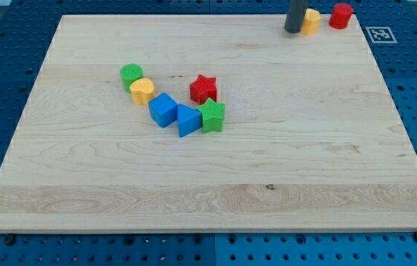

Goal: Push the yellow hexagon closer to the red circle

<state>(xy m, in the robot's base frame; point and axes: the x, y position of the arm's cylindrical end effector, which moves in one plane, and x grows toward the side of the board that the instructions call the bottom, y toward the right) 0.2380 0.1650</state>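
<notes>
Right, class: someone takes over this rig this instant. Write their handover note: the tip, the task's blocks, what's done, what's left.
My tip: at the view's top right, against the left side of the yellow hexagon.
Red circle: just right of the hexagon, with a small gap between them.
Done: the hexagon sits near the circle, in the board's far right corner.
Left: probably one short push rightward to close the gap, if closer is wanted.
The cluster at mid-board (green, yellow, blue and red blocks) lies well away from my tip.
</notes>
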